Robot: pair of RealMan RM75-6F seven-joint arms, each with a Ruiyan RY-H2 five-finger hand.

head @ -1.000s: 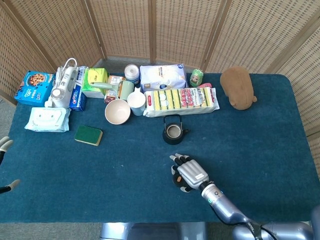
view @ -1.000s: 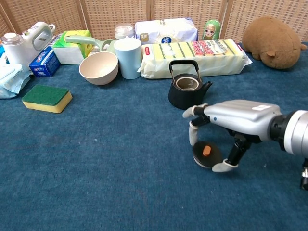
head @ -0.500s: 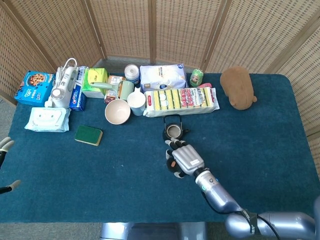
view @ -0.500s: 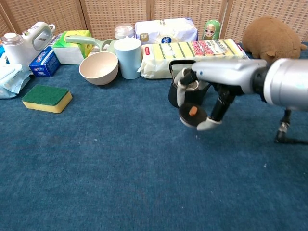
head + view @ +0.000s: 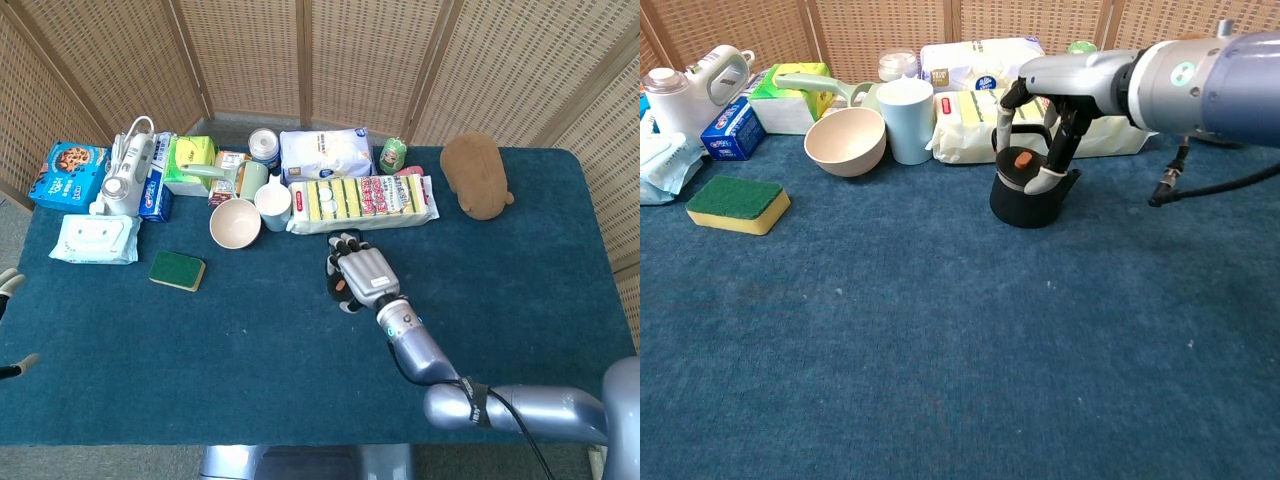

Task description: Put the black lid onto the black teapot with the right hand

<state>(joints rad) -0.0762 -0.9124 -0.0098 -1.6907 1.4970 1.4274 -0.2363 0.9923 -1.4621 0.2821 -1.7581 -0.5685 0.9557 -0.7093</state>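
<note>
On the blue tabletop (image 5: 890, 380), the right hand (image 5: 1040, 120) pinches the lid (image 5: 1022, 165) right over the teapot (image 5: 1028, 200), just near the sponge pack (image 5: 970, 120). Left hand (image 5: 8, 285) barely visible; grip unclear.

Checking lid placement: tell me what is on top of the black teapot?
The black lid, with its orange knob, sits at the black teapot mouth, held by the right hand. The fingers cover the rim, so full seating cannot be seen. In the head view the hand partly hides both.
</note>
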